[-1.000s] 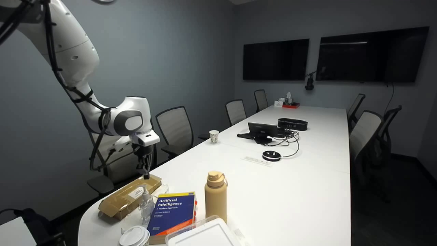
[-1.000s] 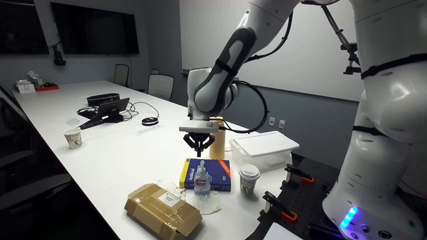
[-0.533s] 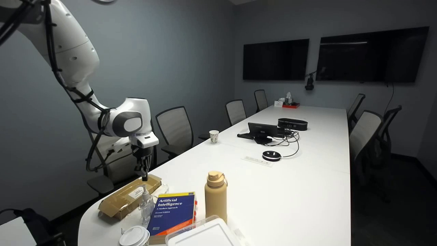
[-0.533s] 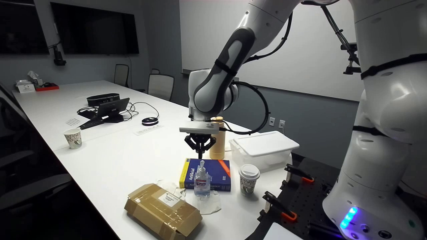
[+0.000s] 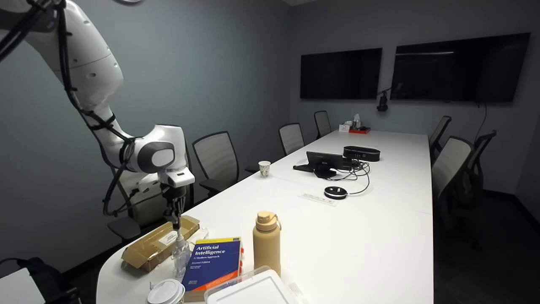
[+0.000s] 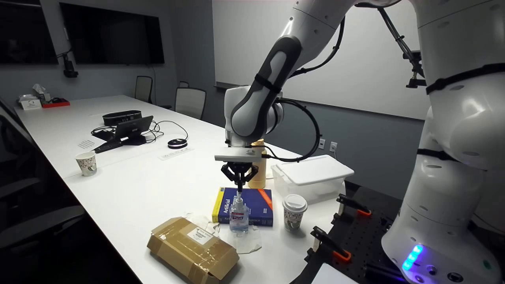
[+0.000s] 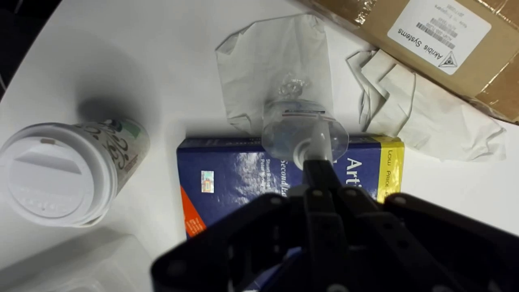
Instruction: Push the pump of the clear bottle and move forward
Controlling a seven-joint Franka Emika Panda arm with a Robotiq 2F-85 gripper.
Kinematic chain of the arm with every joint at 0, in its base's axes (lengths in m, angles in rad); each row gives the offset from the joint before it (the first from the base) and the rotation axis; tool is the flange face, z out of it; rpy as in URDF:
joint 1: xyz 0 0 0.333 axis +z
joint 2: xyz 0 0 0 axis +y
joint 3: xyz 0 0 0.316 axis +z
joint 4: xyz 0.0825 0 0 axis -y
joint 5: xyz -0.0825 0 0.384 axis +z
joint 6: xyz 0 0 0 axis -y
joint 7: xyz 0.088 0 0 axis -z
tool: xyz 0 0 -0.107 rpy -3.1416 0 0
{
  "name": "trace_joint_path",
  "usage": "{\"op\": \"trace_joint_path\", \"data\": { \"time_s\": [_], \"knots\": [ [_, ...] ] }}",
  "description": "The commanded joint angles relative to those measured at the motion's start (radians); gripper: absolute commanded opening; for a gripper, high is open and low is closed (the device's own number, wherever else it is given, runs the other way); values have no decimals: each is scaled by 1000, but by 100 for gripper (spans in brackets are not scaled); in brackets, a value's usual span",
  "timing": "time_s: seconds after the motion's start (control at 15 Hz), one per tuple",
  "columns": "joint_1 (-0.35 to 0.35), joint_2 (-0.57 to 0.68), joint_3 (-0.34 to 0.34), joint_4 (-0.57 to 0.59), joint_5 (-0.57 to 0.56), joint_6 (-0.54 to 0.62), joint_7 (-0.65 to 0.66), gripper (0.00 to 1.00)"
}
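Our gripper (image 6: 240,189), tightly clenched, meets the pump (image 6: 239,196) atop the clear bottle (image 6: 239,222), upright beside a book (image 6: 258,200) on our table (image 6: 158,197). We cannot see inside the lidded cup (image 6: 293,219) nearby. Moments earlier, our gripper hung higher.

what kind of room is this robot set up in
Most likely an office meeting room: a long white table, office chairs along both sides, and two wall-mounted flat screens.
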Motion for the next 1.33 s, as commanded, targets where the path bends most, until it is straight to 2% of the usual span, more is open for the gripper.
{"op": "trace_joint_path", "data": {
  "time_s": [0.0, 0.6, 1.27],
  "knots": [
    [34, -5, -23, -8, 16, 10, 1, 0],
    [65, 19, -53, -19, -3, 37, 18, 0],
    [64, 52, -44, -17, 20, 60, 1, 0]
  ]
}}
